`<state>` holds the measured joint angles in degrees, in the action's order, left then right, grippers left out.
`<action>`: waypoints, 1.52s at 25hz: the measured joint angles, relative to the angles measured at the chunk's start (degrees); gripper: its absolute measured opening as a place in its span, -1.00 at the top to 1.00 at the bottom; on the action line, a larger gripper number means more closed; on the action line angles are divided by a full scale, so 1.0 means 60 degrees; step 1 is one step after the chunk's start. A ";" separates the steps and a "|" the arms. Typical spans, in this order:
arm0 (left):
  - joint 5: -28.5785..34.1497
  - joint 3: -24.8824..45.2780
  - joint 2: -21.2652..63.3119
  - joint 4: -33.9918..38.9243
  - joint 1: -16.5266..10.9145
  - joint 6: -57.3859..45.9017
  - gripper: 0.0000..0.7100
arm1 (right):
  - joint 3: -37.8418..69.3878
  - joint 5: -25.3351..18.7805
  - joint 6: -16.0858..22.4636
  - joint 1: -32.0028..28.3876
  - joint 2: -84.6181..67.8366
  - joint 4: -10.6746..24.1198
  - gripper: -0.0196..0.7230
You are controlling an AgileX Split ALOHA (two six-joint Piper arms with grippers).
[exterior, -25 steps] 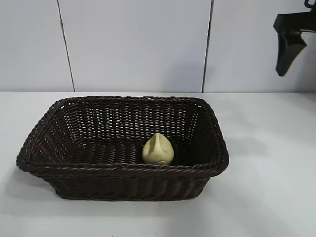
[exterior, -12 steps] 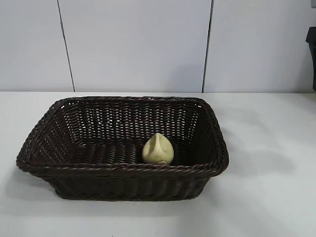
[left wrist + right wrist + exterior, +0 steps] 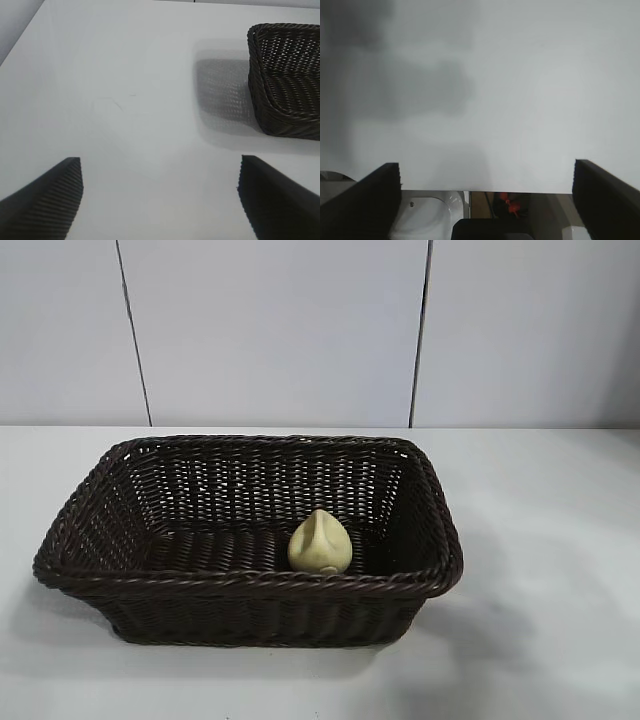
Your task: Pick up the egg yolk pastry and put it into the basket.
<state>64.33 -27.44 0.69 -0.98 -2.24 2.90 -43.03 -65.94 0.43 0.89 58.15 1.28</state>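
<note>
The egg yolk pastry (image 3: 319, 543), a pale cream-yellow lump, lies inside the dark brown wicker basket (image 3: 250, 580), near its front wall and right of the middle. Neither arm shows in the exterior view. In the left wrist view my left gripper (image 3: 160, 172) is open and empty above bare table, with a corner of the basket (image 3: 285, 80) farther off. In the right wrist view my right gripper (image 3: 487, 175) is open and empty above the table's edge. The pastry is out of sight in both wrist views.
The basket stands on a white table (image 3: 540, 540) in front of a white panelled wall. Beyond the table's edge in the right wrist view there is a white fixture (image 3: 427, 215) and some dark gear with red parts (image 3: 509, 202).
The right arm, seen at the upper right a second ago, has drawn off to the right and left the exterior view. The pastry and the basket have not moved.
</note>
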 joint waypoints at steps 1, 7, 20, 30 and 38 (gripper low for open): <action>0.0000 0.0000 0.0000 0.0000 0.0000 0.0000 -0.73 | 0.0412 0.0230 0.0000 0.0000 -0.0557 -0.0103 -0.85; 0.0000 0.0000 0.0000 0.0000 0.0000 0.0000 -0.73 | 0.2436 0.0796 -0.0008 0.0000 -0.3022 -0.0353 -0.85; 0.0000 0.0000 0.0000 0.0000 0.0000 0.0000 -0.73 | 0.2672 0.0902 -0.0008 0.0000 -0.7768 -0.0332 -0.86; 0.0000 0.0000 0.0000 0.0000 0.0000 0.0000 -0.73 | 0.2663 0.0826 -0.0008 0.0000 -0.9845 -0.0324 -0.86; 0.0000 0.0000 0.0000 0.0000 0.0000 0.0000 -0.73 | 0.2663 0.0814 -0.0008 0.0000 -0.9855 -0.0324 -0.86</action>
<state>64.33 -27.44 0.69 -0.98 -2.24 2.90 -27.05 -61.05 0.38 0.89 -0.98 -0.66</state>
